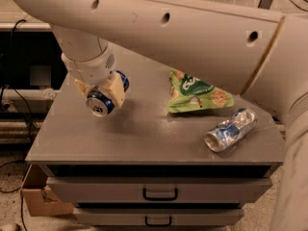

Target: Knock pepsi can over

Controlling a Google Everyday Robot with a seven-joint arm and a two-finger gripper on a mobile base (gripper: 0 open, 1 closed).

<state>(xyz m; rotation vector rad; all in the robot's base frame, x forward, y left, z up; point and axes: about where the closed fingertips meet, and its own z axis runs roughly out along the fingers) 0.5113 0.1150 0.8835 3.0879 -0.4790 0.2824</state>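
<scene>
The pepsi can [102,103] is dark blue with a silver top. It is held tilted almost on its side, top end toward the camera, above the left of the grey cabinet top [144,134]. My gripper [100,91] is over it with its cream fingers [114,89] on either side of the can. The large white arm [168,28] crosses the top of the view and hides the back of the cabinet top.
A green chip bag [195,93] lies right of centre. A dented silver-and-blue can [231,130] lies on its side near the right front edge. Two drawers [159,194] sit below. A cardboard box [36,201] stands on the floor at the left.
</scene>
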